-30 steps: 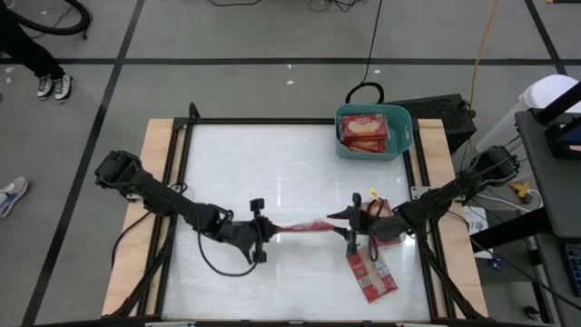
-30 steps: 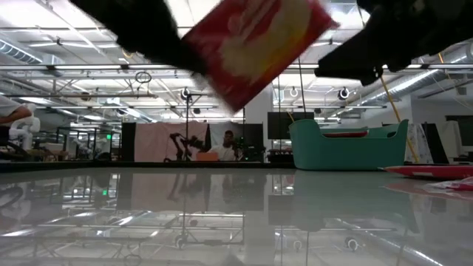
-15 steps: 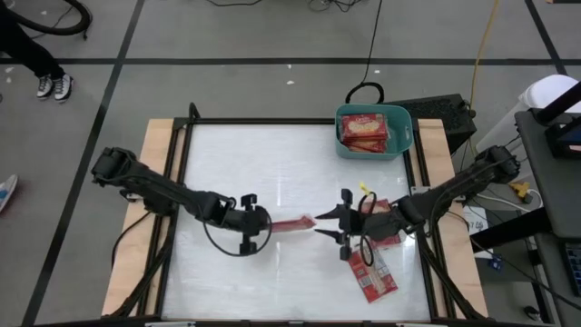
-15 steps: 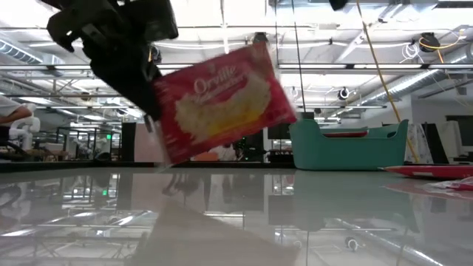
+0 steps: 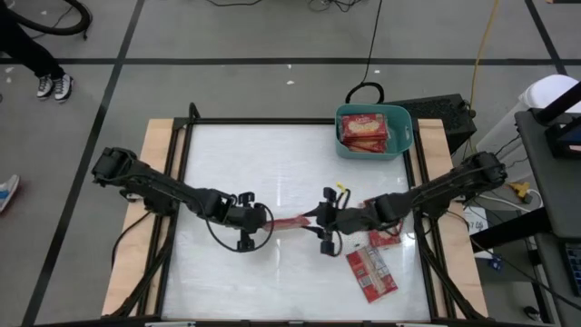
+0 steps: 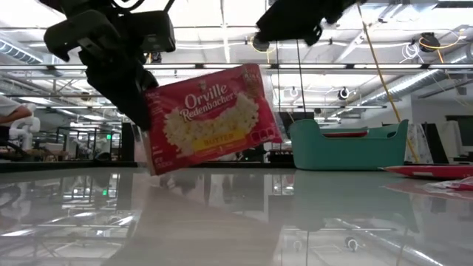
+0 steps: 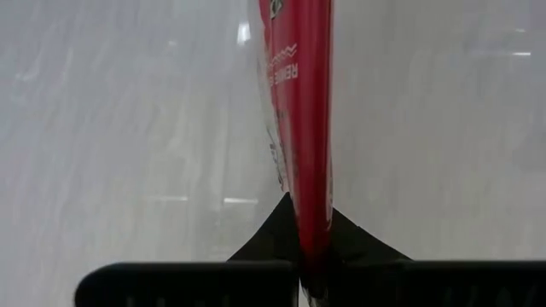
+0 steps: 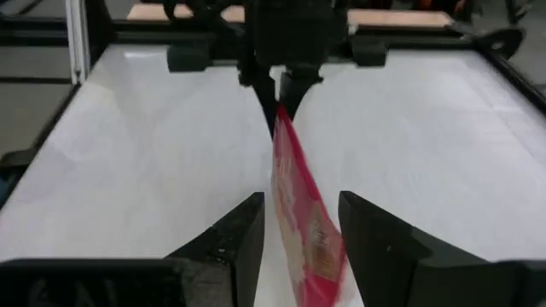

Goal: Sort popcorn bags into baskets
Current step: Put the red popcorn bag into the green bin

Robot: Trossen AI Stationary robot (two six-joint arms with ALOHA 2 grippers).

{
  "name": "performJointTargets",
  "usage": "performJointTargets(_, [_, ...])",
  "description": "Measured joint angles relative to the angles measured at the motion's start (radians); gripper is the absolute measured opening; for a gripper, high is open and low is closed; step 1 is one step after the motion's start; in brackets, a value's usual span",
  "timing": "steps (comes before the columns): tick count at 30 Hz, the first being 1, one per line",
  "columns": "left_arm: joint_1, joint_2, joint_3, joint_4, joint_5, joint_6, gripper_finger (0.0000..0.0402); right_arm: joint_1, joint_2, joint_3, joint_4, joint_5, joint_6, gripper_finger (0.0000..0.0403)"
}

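left gripper (image 5: 265,221) holds popcorn bag (image 5: 292,221) | right gripper (image 5: 318,222) adjacent

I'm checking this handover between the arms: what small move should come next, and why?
Probably the right gripper should close on the free end of the popcorn bag. Its open fingers already straddle that end, while the left gripper is shut on the other end, holding the bag above the table. The teal basket is on the right arm's side.

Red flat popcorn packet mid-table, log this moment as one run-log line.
left gripper: shut on red flat popcorn packet, held above table | right gripper: open, fingers astride packet's far end | teal plastic tub: holds packets
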Motion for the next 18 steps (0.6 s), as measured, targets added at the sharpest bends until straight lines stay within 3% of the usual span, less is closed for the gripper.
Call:
performJointTargets(11, [0.013,0.012,0.0,-0.009,0.0,0.023,0.0005,-0.128,0.113,-0.001,0.037,-0.125,-0.073,0.0147])
performJointTargets(14, [0.013,0.012,0.0,-0.009,0.0,0.023,0.0005,-0.144,0.144,-0.001,0.06,-0.205,-0.066,0.0151])
performJointTargets(18, [0.013,0.012,0.0,-0.009,-0.001,0.022,0.0012,-0.144,0.182,-0.001,0.088,-0.231,-0.073,0.0166])
